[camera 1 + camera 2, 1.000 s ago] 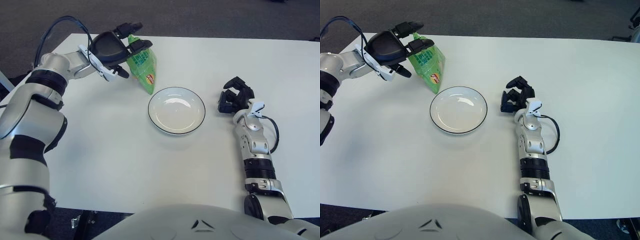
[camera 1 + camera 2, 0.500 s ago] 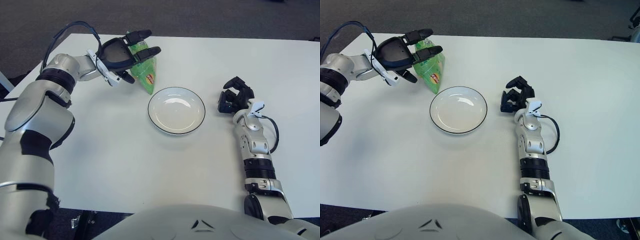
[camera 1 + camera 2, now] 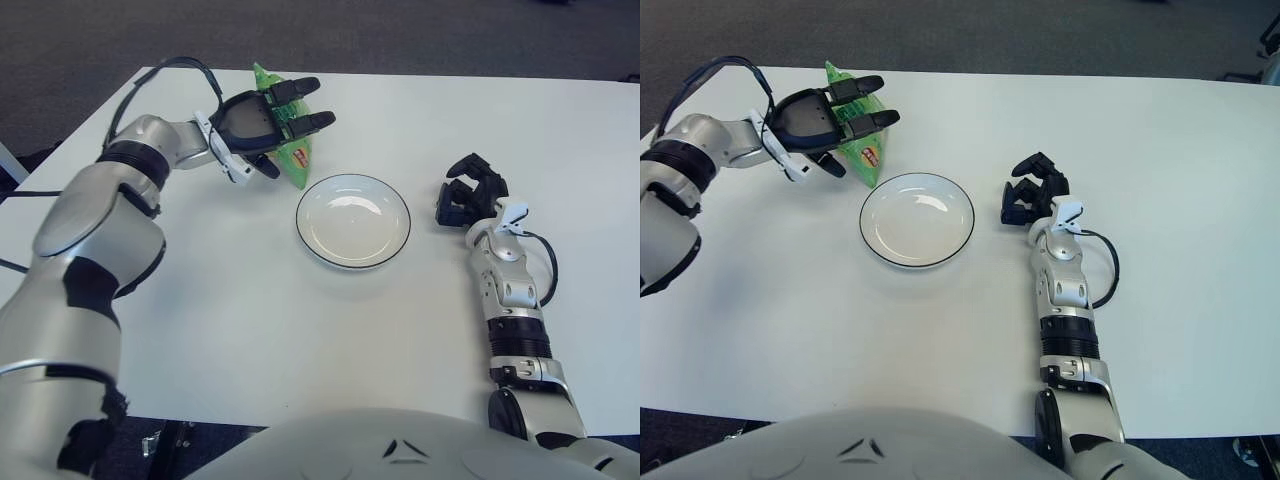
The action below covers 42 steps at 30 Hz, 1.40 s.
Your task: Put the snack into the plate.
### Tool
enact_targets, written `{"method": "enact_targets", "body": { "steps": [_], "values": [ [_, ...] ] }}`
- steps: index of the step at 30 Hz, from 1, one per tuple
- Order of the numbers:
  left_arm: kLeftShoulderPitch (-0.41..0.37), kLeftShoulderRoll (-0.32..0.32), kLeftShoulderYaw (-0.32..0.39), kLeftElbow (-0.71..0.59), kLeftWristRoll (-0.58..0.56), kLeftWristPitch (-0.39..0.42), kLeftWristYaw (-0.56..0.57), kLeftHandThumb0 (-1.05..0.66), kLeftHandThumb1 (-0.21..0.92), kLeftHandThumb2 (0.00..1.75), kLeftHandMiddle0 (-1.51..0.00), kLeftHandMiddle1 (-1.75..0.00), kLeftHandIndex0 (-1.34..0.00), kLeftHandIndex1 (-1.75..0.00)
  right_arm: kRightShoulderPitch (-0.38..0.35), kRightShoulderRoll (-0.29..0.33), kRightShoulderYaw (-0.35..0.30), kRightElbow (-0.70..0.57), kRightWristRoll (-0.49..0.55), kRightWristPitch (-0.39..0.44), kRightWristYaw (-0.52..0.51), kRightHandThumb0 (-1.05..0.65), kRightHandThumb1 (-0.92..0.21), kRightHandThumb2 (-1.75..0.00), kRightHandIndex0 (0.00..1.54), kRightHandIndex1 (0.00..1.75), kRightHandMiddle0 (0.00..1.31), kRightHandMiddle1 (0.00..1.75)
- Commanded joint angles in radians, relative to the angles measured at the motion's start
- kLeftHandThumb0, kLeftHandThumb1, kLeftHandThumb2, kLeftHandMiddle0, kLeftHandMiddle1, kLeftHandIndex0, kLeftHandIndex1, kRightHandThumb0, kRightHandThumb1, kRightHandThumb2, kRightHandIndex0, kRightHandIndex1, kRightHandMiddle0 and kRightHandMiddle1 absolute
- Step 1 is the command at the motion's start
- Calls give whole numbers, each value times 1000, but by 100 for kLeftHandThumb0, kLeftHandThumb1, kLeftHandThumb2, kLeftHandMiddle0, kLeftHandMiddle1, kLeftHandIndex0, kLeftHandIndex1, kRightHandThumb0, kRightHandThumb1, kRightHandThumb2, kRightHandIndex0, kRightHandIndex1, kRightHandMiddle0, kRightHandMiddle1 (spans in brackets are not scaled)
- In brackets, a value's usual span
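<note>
Grasp step in hand: left hand (image 3: 262, 125) is placed over the green snack bag (image 3: 293, 157) toward the far-left part of the counter (image 3: 250, 320), just off the far-left side of the plate (image 3: 353, 221). Fingers (image 3: 303, 88) are spread across the bag's top and far side, thumb low on the near-left side; full closure on the bag cannot be told, so the hold is judged partial at best.

To be done well:
- Fingers and thumb should be closed across the bag's narrow width, near its middle, before any lift.
- A crinkly, light pack is expected; squeeze should be kept moderate so it is not crushed or squirted out.
- Bag should be lifted clear of the plate rim, then carried toward the near right and released over the plate's centre.

Orientation: the bag's long axis runs from the far-left edge diagonally toward the plate. The pointed end with the red label faces the plate; the other end sticks out beyond the fingers toward the far edge.

Right hand (image 3: 470, 196) is idle, clenched on nothing, beside the plate on its right.
</note>
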<state>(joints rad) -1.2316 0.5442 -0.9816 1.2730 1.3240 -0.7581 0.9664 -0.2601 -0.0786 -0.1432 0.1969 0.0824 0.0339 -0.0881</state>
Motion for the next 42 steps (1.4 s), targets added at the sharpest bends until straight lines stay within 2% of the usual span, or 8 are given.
{"method": "enact_targets", "body": {
  "steps": [1,6,18,22,24,26,29,42],
  "values": [
    [-10,-4,-14,21,-1,12,-3,-105,92,52,0,0,0,0,115,37,16,51,-15,14,-8,0,-4,-163,84,171,58,175],
    [-20,-20,-29,42,0,36,-37,-105,92,52,0,0,0,0,116,36,19,47,-19,16,-12,0,-3,-163,84,171,58,175],
    [-20,-42,-64,70,8,119,-135,-101,92,38,0,0,0,0,126,39,22,28,-23,24,-9,0,-3,-164,85,171,58,175],
    [1,-55,-88,84,25,213,-143,-99,85,33,0,0,-2,-1,128,38,23,26,-21,23,-4,0,-3,-164,85,171,58,175],
    [5,-58,-94,87,26,234,-142,-98,82,32,0,0,-3,-2,129,38,24,22,-22,26,-4,0,-3,-164,85,171,58,175],
    [13,-67,-105,93,35,285,-144,-95,74,37,0,0,-1,-14,130,37,25,20,-20,28,0,0,-3,-164,84,171,58,175],
    [18,-76,-122,98,45,344,-152,-95,70,39,0,0,0,-18,132,36,24,19,-15,26,8,0,-4,-163,84,171,58,175],
    [28,-96,-154,100,42,470,-166,-96,65,45,0,0,0,-22,134,29,29,19,-31,30,15,0,-4,-163,84,171,58,175]
  ]
}}
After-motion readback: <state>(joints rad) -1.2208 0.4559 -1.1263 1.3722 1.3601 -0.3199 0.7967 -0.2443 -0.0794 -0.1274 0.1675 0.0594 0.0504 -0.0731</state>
